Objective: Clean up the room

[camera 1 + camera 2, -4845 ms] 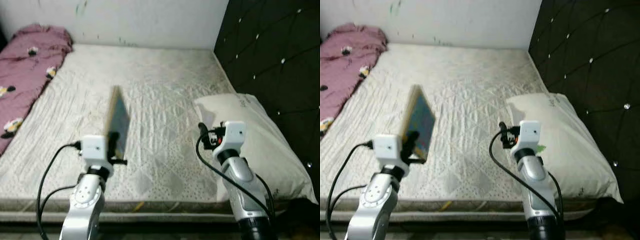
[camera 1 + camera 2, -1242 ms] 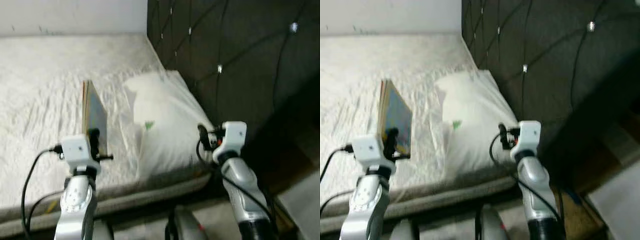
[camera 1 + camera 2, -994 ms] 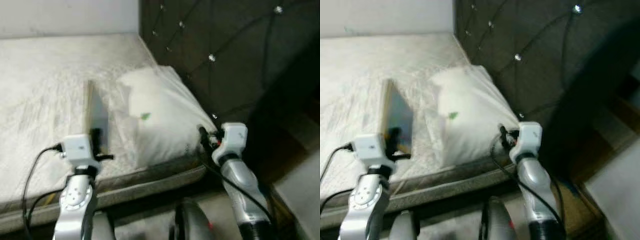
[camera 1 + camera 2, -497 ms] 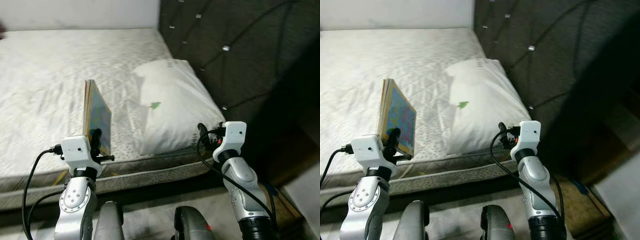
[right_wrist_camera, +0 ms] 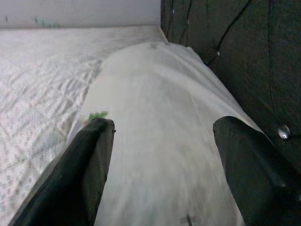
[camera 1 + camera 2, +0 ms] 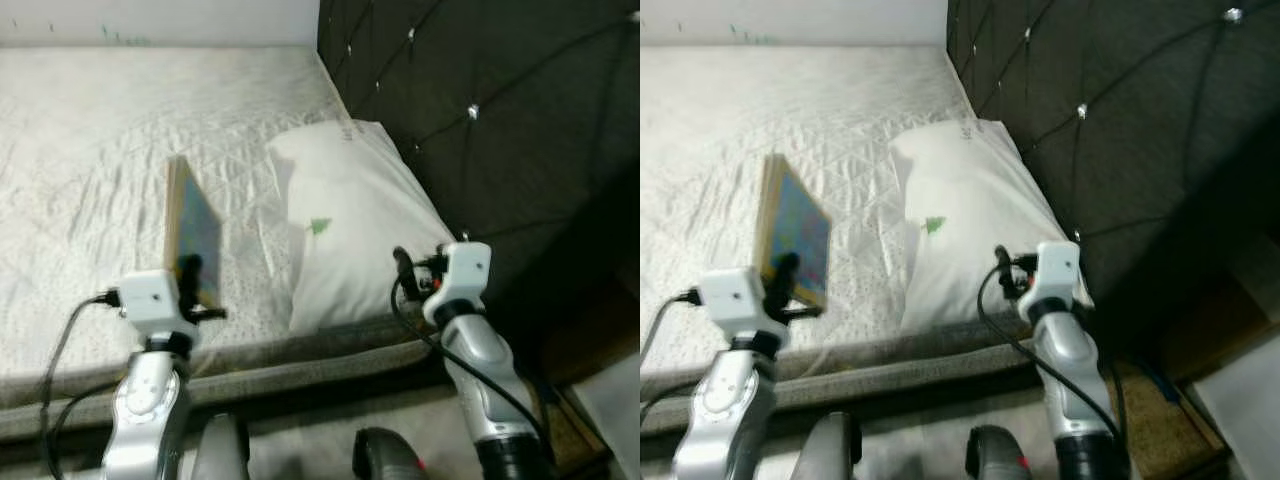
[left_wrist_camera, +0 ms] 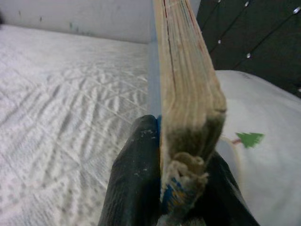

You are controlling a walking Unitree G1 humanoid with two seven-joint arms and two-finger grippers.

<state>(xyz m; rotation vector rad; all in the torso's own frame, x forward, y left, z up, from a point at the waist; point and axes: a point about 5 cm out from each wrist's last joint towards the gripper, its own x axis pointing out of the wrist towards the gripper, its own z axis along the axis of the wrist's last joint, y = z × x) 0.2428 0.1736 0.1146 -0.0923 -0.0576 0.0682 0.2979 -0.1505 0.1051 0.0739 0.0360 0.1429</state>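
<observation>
Standing upright on its edge, a worn book (image 7: 186,89) is pinched by the left gripper (image 7: 174,188) above the mattress (image 6: 90,140). The right gripper (image 5: 160,155) is held spread over the pillow (image 6: 350,220), whose small green print cannot be read.

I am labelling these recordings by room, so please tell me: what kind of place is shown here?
Most likely a bedroom. A mattress with a white quilted cover lies against a dark tufted headboard, and a white pillow rests at that end. The left tool holds a book over the bed.
</observation>
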